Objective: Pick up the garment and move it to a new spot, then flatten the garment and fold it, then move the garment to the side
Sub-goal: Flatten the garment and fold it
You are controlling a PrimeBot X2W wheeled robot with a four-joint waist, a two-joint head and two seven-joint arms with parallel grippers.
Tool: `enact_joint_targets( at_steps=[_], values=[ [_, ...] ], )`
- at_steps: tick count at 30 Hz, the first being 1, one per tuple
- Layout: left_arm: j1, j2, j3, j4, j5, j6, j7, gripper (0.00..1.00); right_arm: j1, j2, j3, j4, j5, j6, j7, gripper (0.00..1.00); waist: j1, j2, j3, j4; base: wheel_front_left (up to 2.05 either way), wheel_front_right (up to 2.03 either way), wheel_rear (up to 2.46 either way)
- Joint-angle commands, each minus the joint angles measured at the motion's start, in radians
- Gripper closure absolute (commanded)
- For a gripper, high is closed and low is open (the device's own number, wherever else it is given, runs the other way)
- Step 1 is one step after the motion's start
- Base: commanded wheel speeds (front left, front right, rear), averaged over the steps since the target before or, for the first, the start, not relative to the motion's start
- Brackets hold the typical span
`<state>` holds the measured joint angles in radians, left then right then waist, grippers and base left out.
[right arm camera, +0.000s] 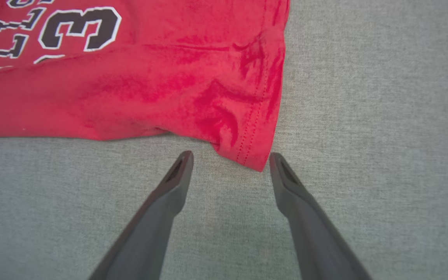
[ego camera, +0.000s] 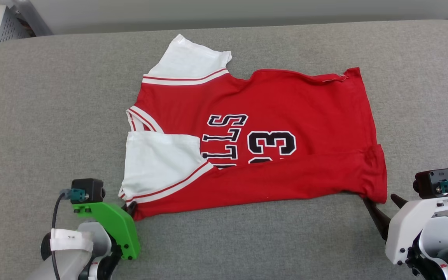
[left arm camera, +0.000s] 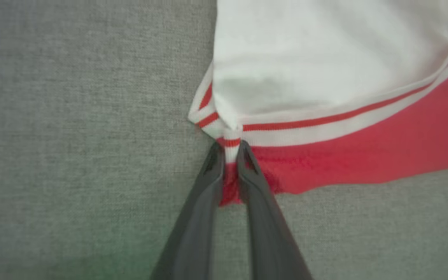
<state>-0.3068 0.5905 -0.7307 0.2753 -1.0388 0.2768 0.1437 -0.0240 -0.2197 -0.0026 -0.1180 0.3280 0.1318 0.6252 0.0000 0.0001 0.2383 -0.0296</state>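
The left tool (left arm camera: 230, 147) was clamped narrow on the garment's striped trim corner, at the lower left of the head view. The right tool (right arm camera: 230, 160) stood wide at the lower right, fingers either side of the red hem corner, gripping nothing. The garment (ego camera: 309, 112) lay part-folded mid-frame on the grey table (ego camera: 33, 116). To my eye, the right tool wanted a deeper bite past the stitching, then both lifting evenly.

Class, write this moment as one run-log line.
left gripper: shut on garment corner | right gripper: open beside hem corner | garment: on grey surface
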Motion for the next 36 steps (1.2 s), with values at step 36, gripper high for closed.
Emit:
enact_joint_targets(
  at_steps=[36],
  values=[
    [0.011,0.034,0.03,-0.287,0.033,0.018,-0.103,1.0,-0.112,0.066,-0.118,0.305,-0.175,-0.001,0.076,0.0,0.0,-0.0001,-0.028,0.116,0.0,0.0,0.0]
  ],
)
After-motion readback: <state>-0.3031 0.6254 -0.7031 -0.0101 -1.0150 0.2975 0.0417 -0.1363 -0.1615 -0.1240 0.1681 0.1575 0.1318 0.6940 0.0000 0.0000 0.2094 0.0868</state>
